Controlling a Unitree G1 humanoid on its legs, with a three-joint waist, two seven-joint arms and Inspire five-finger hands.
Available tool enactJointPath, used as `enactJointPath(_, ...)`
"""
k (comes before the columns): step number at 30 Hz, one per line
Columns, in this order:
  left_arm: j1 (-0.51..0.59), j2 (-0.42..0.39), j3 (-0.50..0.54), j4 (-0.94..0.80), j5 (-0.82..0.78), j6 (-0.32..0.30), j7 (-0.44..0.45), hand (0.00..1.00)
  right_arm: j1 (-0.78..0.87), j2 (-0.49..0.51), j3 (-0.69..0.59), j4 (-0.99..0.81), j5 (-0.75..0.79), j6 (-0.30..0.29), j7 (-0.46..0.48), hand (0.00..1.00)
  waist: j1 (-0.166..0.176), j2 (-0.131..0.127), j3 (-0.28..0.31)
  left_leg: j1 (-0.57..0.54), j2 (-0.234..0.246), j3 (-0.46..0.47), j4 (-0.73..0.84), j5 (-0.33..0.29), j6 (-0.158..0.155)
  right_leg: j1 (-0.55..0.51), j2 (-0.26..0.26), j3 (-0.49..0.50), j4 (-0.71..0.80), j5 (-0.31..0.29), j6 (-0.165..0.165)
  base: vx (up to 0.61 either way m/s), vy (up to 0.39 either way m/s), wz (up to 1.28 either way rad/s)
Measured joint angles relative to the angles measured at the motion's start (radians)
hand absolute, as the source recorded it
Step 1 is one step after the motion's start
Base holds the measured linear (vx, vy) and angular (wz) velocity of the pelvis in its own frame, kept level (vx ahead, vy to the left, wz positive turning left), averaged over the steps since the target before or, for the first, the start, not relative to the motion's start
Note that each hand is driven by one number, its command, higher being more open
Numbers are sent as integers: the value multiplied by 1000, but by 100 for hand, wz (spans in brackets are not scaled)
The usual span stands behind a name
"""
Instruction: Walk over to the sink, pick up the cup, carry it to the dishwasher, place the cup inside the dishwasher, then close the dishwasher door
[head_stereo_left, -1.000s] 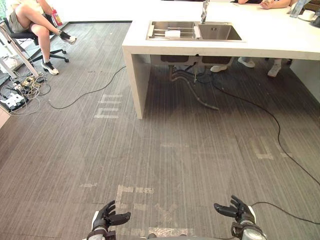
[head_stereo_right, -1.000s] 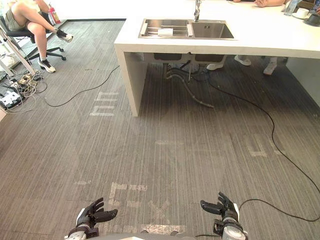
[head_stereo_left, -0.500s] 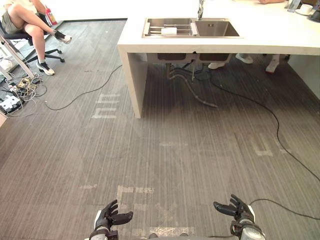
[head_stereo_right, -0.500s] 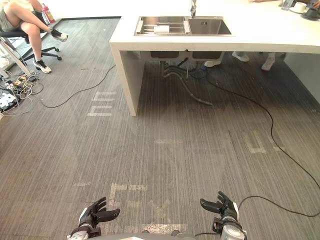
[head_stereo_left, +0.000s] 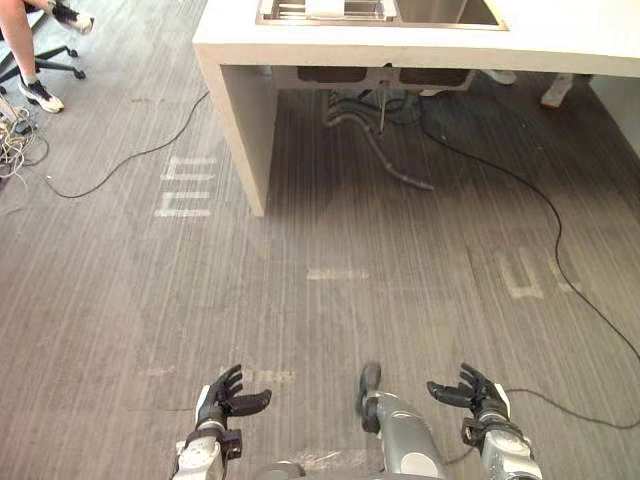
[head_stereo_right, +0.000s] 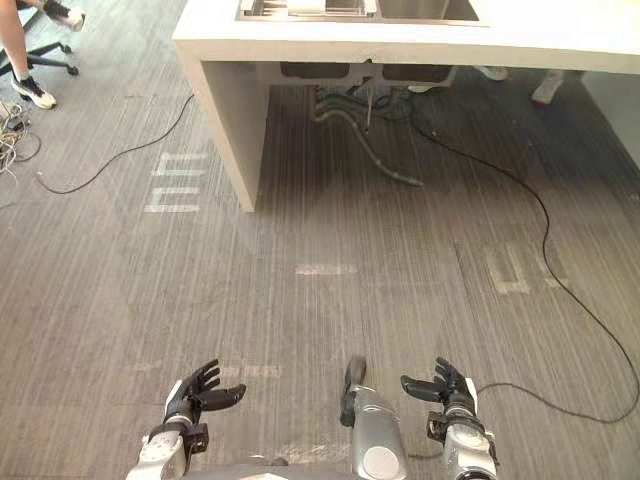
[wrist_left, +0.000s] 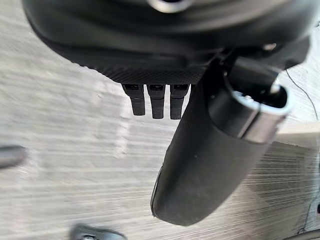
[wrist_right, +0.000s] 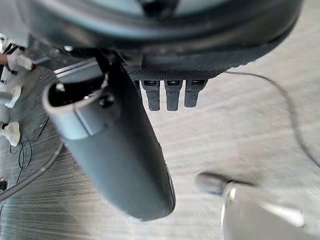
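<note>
Cup (head_stereo_left: 335, 7) lies on rack (head_stereo_left: 285, 10) in sink (head_stereo_left: 440, 10) set in tabletop (head_stereo_left: 560, 30), well apart from left robot hand (head_stereo_left: 215, 405) and right robot hand (head_stereo_left: 478, 395), both spread, empty, hanging low, likely because the walk-up isn't done.

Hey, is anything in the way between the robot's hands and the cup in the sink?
Nothing stands on the floor ahead. The left hand and right hand hang open, low, far from the counter; its front edge and the sink rim lie before the cup.
</note>
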Motion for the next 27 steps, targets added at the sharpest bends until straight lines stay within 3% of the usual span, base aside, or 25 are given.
enactJointPath(1, -2, -6, 0, 0, 0, 0, 0, 90, -1, -1, 0, 0, 0, 0, 1, 90, -5, 7, 0, -12, 16, -12, 55, 0, -3, 0, 6, -10, 39, -28, -23, 590, -376, 31)
enactJointPath(3, -1, -29, -1, -1, -2, -7, 0, 90, -14, 2, 10, 3, 1, 0, 3, 90, 3, 61, -3, -193, 142, -18, 481, 63, -50, 83, 96, -47, 4, -100, -52, 559, -371, 5)
enactJointPath(4, 1, -32, -1, -3, -9, -6, -1, 90, -15, 2, 21, 5, 7, -1, 2, 90, 5, 68, 0, -237, 178, -13, 614, 68, -52, 130, 124, -54, -34, -103, -58, 642, -370, -1)
enactJointPath(5, 6, -33, 0, -12, -9, -5, -1, 90, -13, 8, 32, 10, 22, -1, 3, 90, 12, 66, 3, -283, 218, 4, 766, 65, -47, 206, 157, -55, -82, -104, -68, 734, -359, -6)
enactJointPath(6, 21, -35, -1, -53, -9, -2, -1, 90, -6, 18, 41, 10, 39, -5, -2, 90, 28, 46, 15, -342, 258, 59, 932, 48, -18, 331, 181, -49, -148, -125, -77, 709, -337, -4)
enactJointPath(7, 25, -37, -1, -80, -10, -2, -1, 90, -5, 19, 40, 9, 40, -11, -6, 90, 32, 35, 21, -371, 260, 81, 959, 41, -9, 366, 181, -48, -165, -133, -77, 647, -293, 4)
enactJointPath(10, 45, -64, -1, -295, -35, -3, 6, 90, -19, 9, 29, 4, 42, -26, -19, 90, 58, 20, 26, -552, 208, 165, 827, 21, 22, 468, 177, -33, -263, -141, -74, 479, -135, -4)
enactJointPath(11, 48, -70, -1, -352, -43, -5, 10, 90, -20, 11, 22, 5, 43, -26, -21, 90, 70, 15, 30, -579, 176, 179, 727, 22, 23, 497, 170, -27, -284, -145, -68, 459, -13, -13)
enactJointPath(12, 50, -73, -1, -427, -46, -6, 17, 90, -21, 16, 22, 6, 44, -26, -23, 90, 80, 0, 42, -593, 114, 176, 549, 35, 27, 544, 149, -20, -301, -167, -58, 557, 26, -8)
enactJointPath(13, 56, -79, -1, -496, -46, -9, 21, 90, -13, 17, 24, 6, 44, -26, -24, 90, 82, -6, 47, -595, 57, 164, 343, 94, 21, 588, 132, -20, -308, -193, -36, 470, 57, -5)
enactJointPath(14, 63, -86, -1, -534, -46, -12, 23, 90, -7, 16, 24, 5, 43, -27, -24, 90, 84, -6, 47, -595, 37, 150, 237, 138, 15, 609, 130, -17, -313, -205, -24, 378, 76, -12)
enactJointPath(15, 79, -101, -1, -602, -45, -13, 33, 90, 4, 13, 25, 6, 43, -27, -25, 90, 93, 11, 38, -595, 20, 130, 112, 192, 11, 630, 137, -7, -316, -229, -3, 480, 190, -34)
enactJointPath(16, 97, -118, -2, -689, -43, -15, 50, 90, 20, 12, 27, 11, 39, -27, -27, 90, 110, 22, 33, -602, 18, 108, 88, 284, 44, 665, 142, 13, -317, -261, 20, 611, 267, -45)
enactJointPath(17, 109, -121, 1, -775, -27, -16, 63, 90, 42, 24, 29, 12, 36, -27, -26, 90, 124, 12, 9, -595, -5, 105, 105, 366, 112, 685, 115, 26, -309, -297, 49, 627, 277, -30)
enactJointPath(18, 114, -123, 12, -845, -3, -20, 68, 90, 48, 36, 29, 12, 35, -27, -26, 90, 122, -16, 0, -610, -31, 105, 139, 367, 131, 680, 77, 24, -277, -333, 73, 466, 174, -7)
enactJointPath(19, 111, -126, 15, -886, 20, -25, 77, 90, 49, 38, 28, 14, 34, -27, -24, 90, 122, -30, -1, -619, -43, 109, 169, 331, 138, 664, 55, 24, -233, -352, 93, 469, 144, 1)
enactJointPath(21, 116, -133, 41, -1009, 83, -33, 104, 90, 41, 44, 27, 27, 30, -24, -19, 90, 123, -35, -2, -606, -49, 125, 274, 218, 154, 536, -12, 68, 126, -368, 147, 570, 200, -12)
enactJointPath(22, 113, -129, 50, -1032, 104, -34, 120, 90, 41, 48, 27, 29, 27, -24, -17, 90, 119, -42, 0, -582, -58, 125, 286, 190, 156, 493, -40, 72, 261, -346, 197, 545, 209, 4)
enactJointPath(23, 109, -116, 67, -1072, 125, -34, 152, 90, 39, 62, 29, 31, 24, -24, -15, 90, 104, -55, 0, -524, -79, 121, 289, 145, 165, 417, -100, 83, 500, -314, 250, 546, 160, 16)
enactJointPath(24, 116, -107, 78, -1115, 152, -35, 195, 90, 38, 68, 44, 31, 18, -24, -11, 90, 97, -56, 0, -446, -87, 119, 277, 106, 167, 359, -137, 75, 654, -327, 222, 657, 148, 12)
enactJointPath(25, 122, -103, 79, -1140, 162, -37, 216, 90, 39, 72, 54, 31, 17, -25, -8, 90, 95, -53, 0, -407, -86, 120, 262, 92, 167, 337, -147, 63, 688, -336, 196, 638, 95, -2)
enactJointPath(26, 135, -102, 93, -1210, 181, -54, 252, 90, 38, 82, 83, 24, 16, -29, 1, 90, 95, -51, -4, -320, -81, 118, 206, 76, 159, 273, -155, 27, 687, -362, 146, 602, 52, -4)
enactJointPath(27, 134, -100, 97, -1233, 185, -69, 262, 90, 39, 87, 90, 19, 16, -32, 5, 90, 95, -51, -5, -292, -81, 116, 180, 74, 154, 241, -154, 13, 666, -372, 127, 477, 11, 4)
